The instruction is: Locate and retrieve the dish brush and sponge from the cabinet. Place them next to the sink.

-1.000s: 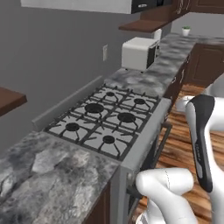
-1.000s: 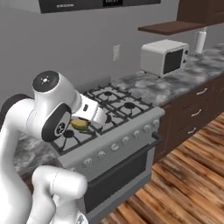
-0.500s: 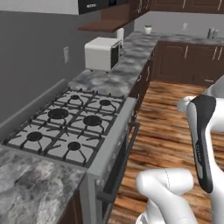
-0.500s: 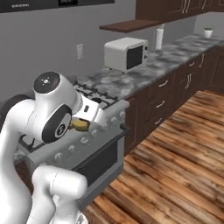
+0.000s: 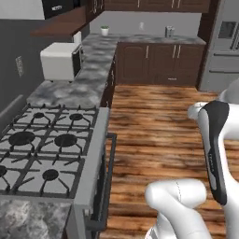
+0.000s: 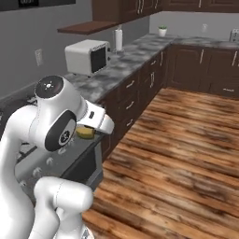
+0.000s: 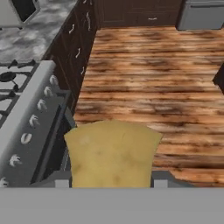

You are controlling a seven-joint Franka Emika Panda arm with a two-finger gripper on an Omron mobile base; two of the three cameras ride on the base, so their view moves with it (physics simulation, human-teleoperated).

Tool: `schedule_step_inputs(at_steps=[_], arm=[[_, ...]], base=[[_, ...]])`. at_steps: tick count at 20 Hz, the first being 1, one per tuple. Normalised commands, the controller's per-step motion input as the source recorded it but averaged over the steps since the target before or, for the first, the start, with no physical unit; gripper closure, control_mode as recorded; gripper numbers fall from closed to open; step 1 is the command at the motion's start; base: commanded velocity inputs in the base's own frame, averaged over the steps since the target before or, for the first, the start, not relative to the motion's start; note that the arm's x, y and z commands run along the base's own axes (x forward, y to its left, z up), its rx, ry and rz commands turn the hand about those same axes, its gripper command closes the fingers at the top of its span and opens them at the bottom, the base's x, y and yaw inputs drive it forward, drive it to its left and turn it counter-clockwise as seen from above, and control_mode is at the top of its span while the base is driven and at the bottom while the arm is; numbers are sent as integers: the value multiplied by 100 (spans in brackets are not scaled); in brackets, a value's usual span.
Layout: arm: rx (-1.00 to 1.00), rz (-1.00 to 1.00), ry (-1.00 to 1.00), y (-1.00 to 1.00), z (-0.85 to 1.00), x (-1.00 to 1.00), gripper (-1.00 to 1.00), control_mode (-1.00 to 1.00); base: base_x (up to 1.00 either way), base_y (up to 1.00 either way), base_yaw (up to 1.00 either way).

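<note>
The sponge [image 7: 112, 153] is held between the jaws of the gripper [image 7: 112, 181]; in the hand view its yellow-olive block is seen clamped just above the finger tips, and in the right base view it is seen as a small yellow patch [image 6: 85, 132] tucked under the wrist of the arm [image 6: 56, 119]. The jaws are closed on it at about half their spread.

The step in hand is judged to be the carry toward the sink, which cannot be made out from here. For this to be done well, the grip should be kept firm and level while the base drives, and the arm kept folded in, so that the sponge is not knocked against the front edge of the stove [image 5: 51, 154] or the counter [image 6: 121, 63]. The sponge is best set down flat on bare stone beside the basin, and released only once it is resting there.

The arm is folded close to its own body, elbow raised, with the hand low and pointed out over the wooden floor [image 7: 148, 70], just off the stove's front edge with its knobs [image 7: 26, 138]. The microwave [image 5: 59, 60] stands farther along the counter, well apart from the hand.
</note>
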Motion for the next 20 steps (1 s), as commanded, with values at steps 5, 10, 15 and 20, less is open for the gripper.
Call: schedule_step_inputs(at_steps=[5, 10, 15, 20], arm=[[0, 0, 0, 0, 0, 0, 100, 100], [0, 0, 0, 0, 0, 0, 100, 100], [0, 0, 0, 0, 0, 0, 100, 100], [0, 0, 0, 0, 0, 0, 100, 100]], base=[[0, -3, -45], [0, -6, -44], [0, 0, -47], [2, -4, -44]])
